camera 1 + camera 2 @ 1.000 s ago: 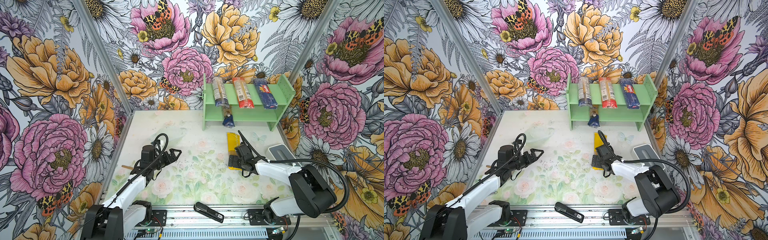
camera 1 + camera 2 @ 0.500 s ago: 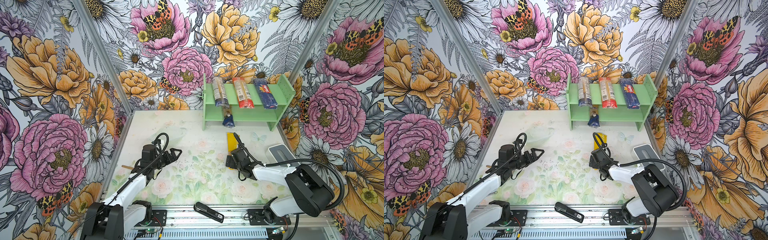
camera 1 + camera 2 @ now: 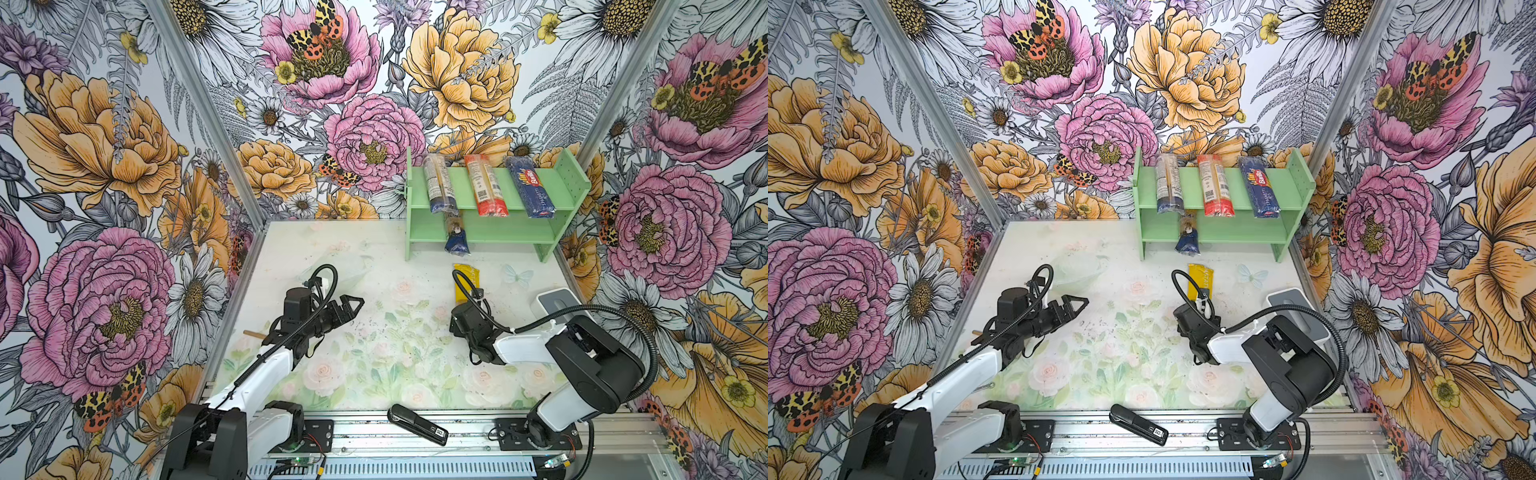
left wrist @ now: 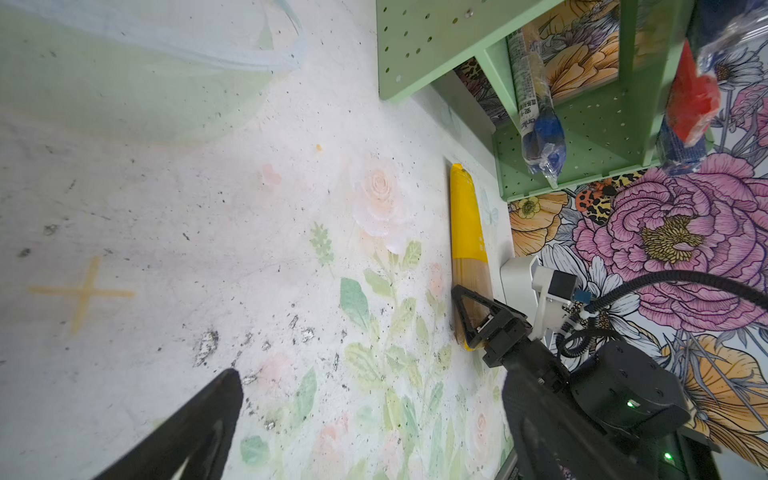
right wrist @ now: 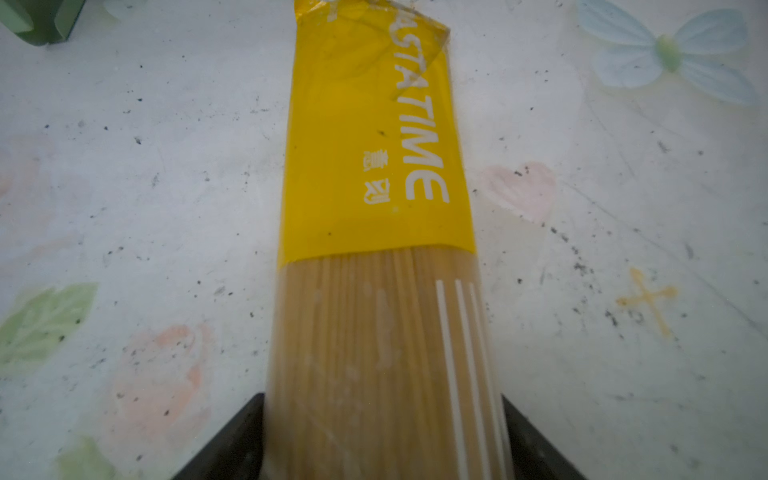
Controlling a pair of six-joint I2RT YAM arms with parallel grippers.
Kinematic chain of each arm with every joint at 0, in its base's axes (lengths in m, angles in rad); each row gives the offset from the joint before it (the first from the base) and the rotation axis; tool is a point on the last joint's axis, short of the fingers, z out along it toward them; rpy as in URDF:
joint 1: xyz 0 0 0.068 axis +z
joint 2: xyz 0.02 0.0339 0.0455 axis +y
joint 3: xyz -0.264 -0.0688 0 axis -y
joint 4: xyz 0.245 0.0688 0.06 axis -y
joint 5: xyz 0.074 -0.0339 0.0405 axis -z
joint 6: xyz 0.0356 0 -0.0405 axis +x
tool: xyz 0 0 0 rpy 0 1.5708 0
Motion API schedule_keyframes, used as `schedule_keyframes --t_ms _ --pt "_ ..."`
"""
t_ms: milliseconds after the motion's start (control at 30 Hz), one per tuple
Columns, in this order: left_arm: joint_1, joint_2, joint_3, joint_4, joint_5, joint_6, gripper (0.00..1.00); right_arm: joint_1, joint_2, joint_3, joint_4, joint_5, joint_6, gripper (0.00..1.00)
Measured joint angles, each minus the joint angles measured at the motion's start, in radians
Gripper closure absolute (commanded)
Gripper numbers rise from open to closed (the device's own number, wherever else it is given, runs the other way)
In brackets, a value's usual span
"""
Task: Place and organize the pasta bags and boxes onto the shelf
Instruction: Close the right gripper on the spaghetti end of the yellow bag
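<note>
Right wrist: right claw (image 5: 382, 415) closing on yellow pack (image 5: 374, 166) on speckled floral tabletop (image 5: 124, 166); left claw (image 3: 353, 305) wide.

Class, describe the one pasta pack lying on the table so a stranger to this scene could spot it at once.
Start at the mint-green shelf against the back wall. On the table in front of it lies a single long spaghetti pack, end-on to the shelf. Unlike the blue and red shelved packs, its far half is bright yellow and its near half clear.

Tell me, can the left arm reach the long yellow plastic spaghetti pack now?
Probably yes: only bare table separates the open left pincer from the yellow pack, though the right pincer is closing on its near end.
</note>
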Motion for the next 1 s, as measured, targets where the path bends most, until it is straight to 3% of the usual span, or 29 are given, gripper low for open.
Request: schedule_keyframes --t_ms 267,600,833,1000 --pt "0.000 0.004 0.000 0.000 0.000 0.000 0.01 0.000 0.005 -0.025 0.074 0.007 0.027 0.52" --pt "0.000 -0.002 0.000 0.000 0.000 0.000 0.01 -0.001 0.013 -0.031 0.111 -0.001 0.027 0.73" --pt "0.000 -0.011 0.000 0.000 0.000 0.000 0.01 -0.001 0.016 -0.031 0.128 -0.016 0.027 0.98" --pt "0.000 -0.011 0.000 0.000 0.000 0.000 0.01 -0.003 0.001 -0.031 0.116 -0.043 0.023 1.00"
